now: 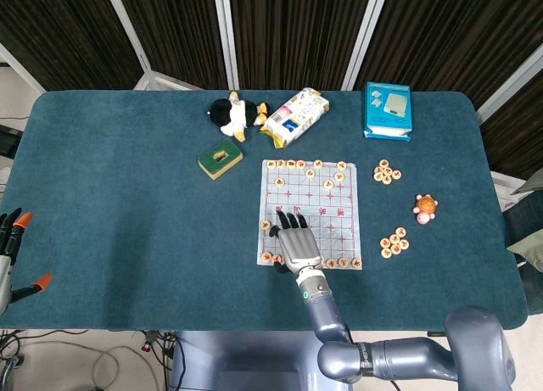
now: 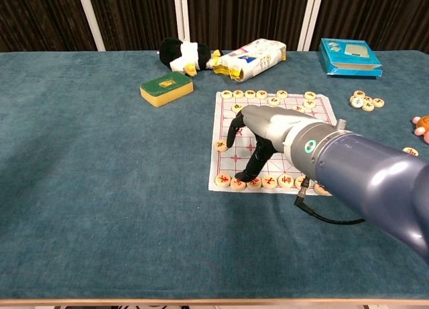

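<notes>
Big blue felt worktop (image 1: 127, 196) takes up most of what I'm looking at, with dark curtains behind it. The right arm comes up from the near edge, and its right hand (image 1: 294, 241) sits over the near left part of the paper chess board (image 1: 335, 206). The fingers are spread and pointing away from the robot, and from the chest view the fingertips (image 2: 230, 143) dip down toward the board, just beside a lone chess piece (image 2: 221, 145) at the board's left edge. It isn't gripping anything as far as I can see. The thumb is down near the front row of pieces (image 2: 236, 182) along the board's near edge.

The left hand (image 1: 10, 238) barely peeks in at the far left of the head view, off the worktop, its fingers spread wide open.

Farther back: a light blue box (image 1: 388, 110), a snack packet (image 1: 294, 116), a penguin plush (image 1: 232, 114) and a green sponge (image 1: 220, 159). To the right of the board there are two little heaps of spare pieces (image 1: 387, 172) and a small toy turtle (image 1: 425, 206).
</notes>
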Controlling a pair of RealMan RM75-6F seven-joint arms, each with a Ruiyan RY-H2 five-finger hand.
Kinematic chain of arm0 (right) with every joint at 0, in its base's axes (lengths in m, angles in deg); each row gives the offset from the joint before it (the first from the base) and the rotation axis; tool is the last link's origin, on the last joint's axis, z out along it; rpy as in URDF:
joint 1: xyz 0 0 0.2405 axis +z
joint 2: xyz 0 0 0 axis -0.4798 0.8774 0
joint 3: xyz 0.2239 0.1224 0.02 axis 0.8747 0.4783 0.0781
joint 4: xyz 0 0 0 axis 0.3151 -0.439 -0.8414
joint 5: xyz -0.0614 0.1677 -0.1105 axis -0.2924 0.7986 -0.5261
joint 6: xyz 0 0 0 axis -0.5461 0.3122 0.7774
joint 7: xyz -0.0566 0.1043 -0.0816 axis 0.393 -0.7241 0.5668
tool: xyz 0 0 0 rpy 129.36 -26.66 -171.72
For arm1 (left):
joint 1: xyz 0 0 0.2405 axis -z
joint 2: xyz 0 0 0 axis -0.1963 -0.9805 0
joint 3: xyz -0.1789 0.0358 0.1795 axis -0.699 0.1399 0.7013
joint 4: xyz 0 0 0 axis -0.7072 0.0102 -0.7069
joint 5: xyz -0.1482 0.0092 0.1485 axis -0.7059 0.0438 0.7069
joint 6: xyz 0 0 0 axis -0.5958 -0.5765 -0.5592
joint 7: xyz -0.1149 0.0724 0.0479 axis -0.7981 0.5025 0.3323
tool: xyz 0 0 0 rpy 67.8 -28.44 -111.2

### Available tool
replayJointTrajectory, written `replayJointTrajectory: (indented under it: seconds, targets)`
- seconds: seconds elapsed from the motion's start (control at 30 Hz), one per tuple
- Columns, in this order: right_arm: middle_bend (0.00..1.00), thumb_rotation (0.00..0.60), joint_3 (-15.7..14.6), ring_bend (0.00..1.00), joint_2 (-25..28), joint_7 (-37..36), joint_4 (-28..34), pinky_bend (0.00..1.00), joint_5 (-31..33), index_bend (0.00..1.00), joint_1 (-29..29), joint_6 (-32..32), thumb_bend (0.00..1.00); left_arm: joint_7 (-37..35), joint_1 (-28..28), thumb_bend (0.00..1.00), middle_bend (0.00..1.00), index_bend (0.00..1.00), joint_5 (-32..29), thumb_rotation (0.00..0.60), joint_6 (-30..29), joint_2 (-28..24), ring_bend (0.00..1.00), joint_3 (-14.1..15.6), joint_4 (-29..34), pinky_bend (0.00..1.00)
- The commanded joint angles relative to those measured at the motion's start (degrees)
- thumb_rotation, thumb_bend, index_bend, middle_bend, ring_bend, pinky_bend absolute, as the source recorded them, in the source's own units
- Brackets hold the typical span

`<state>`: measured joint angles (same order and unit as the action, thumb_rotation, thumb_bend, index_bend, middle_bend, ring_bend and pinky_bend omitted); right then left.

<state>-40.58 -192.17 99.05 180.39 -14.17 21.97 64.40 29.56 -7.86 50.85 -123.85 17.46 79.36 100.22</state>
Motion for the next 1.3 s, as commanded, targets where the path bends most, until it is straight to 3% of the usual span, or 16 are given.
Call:
replayJointTrajectory:
  seconds: [0.03,1.3]
  targets:
    - [0.0,0.6,0.42,0.0,-1.11,0.19,-1.26,0.02,0.78,0.33,0.4,0.18,0.33,-0.11,-0.01,0.05,0.0,0.0,-0.02,0.6,-0.02,-0.02,0.0,-0.03,-0.05,0.05]
    - [0.0,0.6,0.87,0.0,-7.84,1.66,-7.29,0.02,0.55,0.41,0.31,1.92,0.33,-0.43,0.1,0.05,0.0,0.0,-0.29,0.6,0.33,-0.04,0.0,-0.03,-0.19,0.05]
